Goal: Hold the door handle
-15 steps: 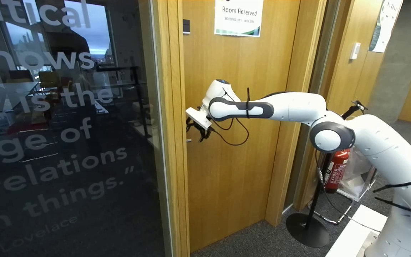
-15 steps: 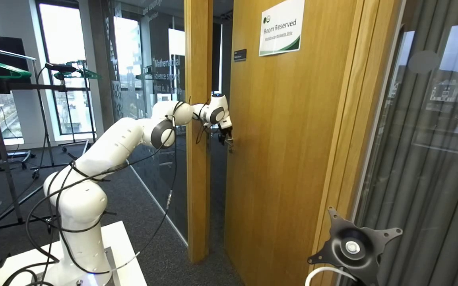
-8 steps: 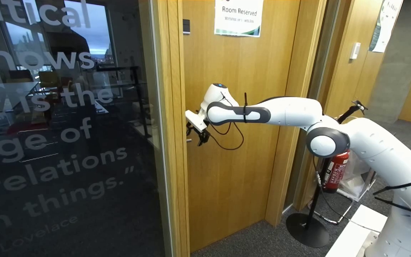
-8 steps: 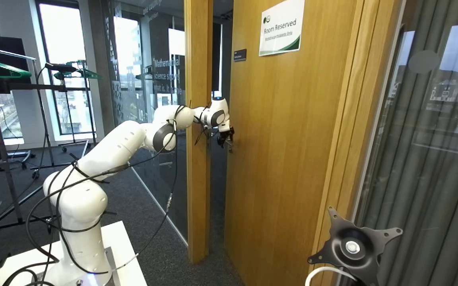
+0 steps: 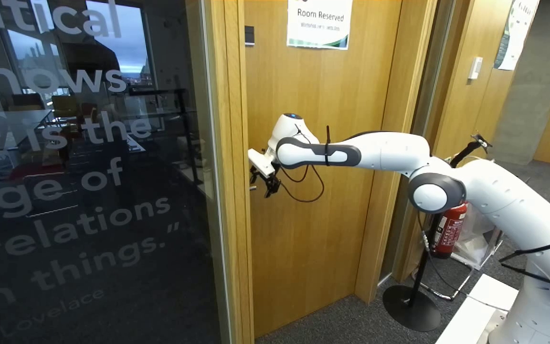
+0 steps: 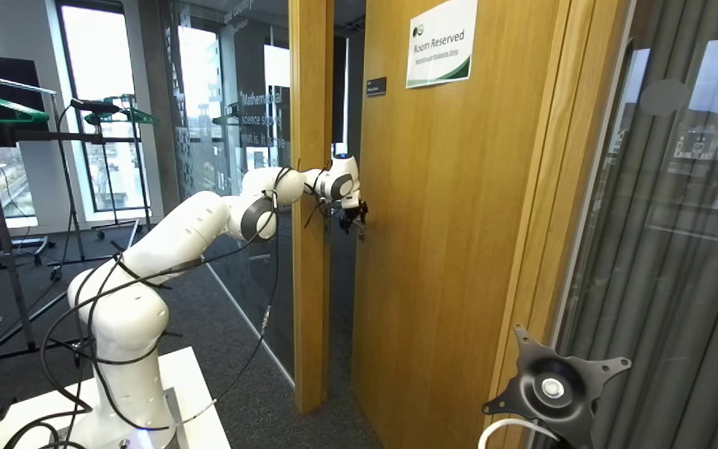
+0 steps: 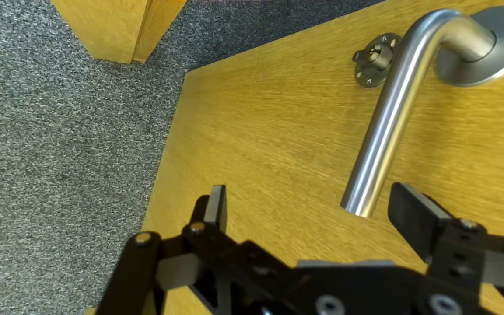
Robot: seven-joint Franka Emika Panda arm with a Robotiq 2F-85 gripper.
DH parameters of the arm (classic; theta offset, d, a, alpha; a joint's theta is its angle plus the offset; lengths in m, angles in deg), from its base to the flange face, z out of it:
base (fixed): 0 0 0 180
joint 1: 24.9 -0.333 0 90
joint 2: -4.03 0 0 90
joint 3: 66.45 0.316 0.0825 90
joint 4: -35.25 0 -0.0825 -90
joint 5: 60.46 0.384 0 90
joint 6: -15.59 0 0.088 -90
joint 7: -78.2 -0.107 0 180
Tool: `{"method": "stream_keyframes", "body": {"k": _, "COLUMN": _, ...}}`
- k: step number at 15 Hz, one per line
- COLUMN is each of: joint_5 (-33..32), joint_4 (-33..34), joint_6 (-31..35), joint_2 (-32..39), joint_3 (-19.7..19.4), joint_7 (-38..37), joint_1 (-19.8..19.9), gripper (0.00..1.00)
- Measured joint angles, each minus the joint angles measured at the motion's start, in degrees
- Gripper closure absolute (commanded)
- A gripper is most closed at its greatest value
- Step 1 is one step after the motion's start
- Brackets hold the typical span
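The silver lever door handle (image 7: 385, 118) is on the wooden door (image 7: 278, 131) in the wrist view, its free end pointing down into the space between the fingers. Only a short bit of the handle (image 5: 253, 188) shows in an exterior view, and it is small beside the gripper in the other exterior view (image 6: 361, 232). My gripper (image 7: 308, 192) is open, with its fingers wide apart. The handle's end lies nearer the finger on the right of the wrist view, with a gap showing. The gripper (image 5: 261, 187) is close to the door in both exterior views (image 6: 354, 219).
The wooden door frame post (image 6: 312, 280) stands right beside the arm's wrist, with a glass wall (image 5: 93, 191) beyond it. A lock cylinder (image 7: 375, 57) sits by the handle. A black stand base (image 5: 412, 308) and a fire extinguisher (image 5: 449, 229) are near the arm.
The arm and gripper have moved down over the last second, mostly in the first half. The door and handle look unmoved. The fingers stay apart.
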Motion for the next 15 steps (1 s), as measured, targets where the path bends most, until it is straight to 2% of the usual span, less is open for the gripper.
{"method": "stream_keyframes", "body": {"k": 8, "joint_5": 0.56, "joint_4": 0.07, "joint_6": -1.02, "joint_2": 0.30, "joint_3": 0.38, "joint_7": -0.79, "joint_1": 0.00, "gripper": 0.00}}
{"method": "stream_keyframes", "body": {"k": 15, "joint_5": 1.48, "joint_4": 0.28, "joint_6": -2.55, "joint_2": 1.14, "joint_3": 2.82, "joint_7": 0.00, "joint_1": -0.06, "gripper": 0.00}}
